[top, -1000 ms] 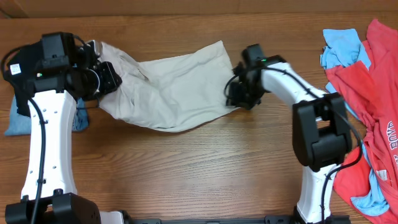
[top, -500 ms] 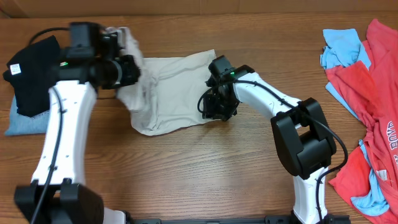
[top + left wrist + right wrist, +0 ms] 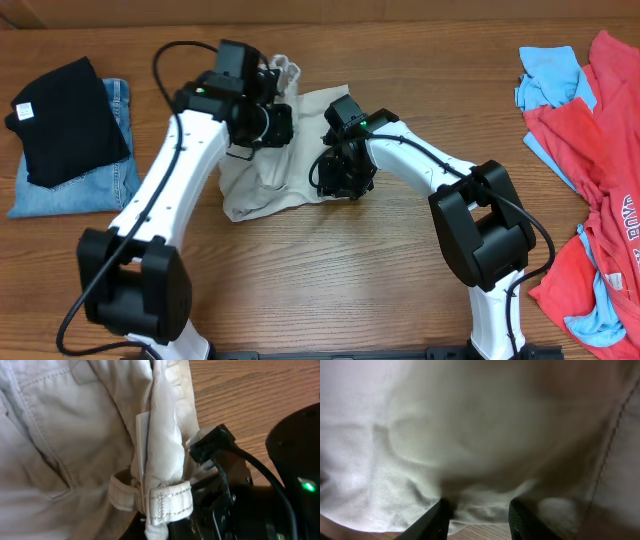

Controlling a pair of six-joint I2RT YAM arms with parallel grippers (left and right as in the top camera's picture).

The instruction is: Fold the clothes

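Note:
The clothes, a pale beige pair of trousers (image 3: 255, 188), lie bunched and doubled over at the middle of the table. My left gripper (image 3: 283, 122) is shut on the waistband (image 3: 167, 502) by a belt loop, holding it above the heap next to the right arm. My right gripper (image 3: 324, 176) presses into the heap's right edge. In the right wrist view its fingers (image 3: 442, 516) stand apart, with a loose fold of trouser cloth (image 3: 470, 425) between them just above the wood. The left fingertips are closed on the fabric.
A black garment (image 3: 60, 120) lies on folded blue jeans (image 3: 112, 185) at the far left. A pile of red and light blue clothes (image 3: 590, 150) covers the right edge. Bare wooden table (image 3: 350, 270) shows in front of the trousers.
My left arm has swung right, carrying the waistband over the trousers. The right gripper has pushed the leg end left, so the cloth is now a compact heap. Its fingers have spread slightly.

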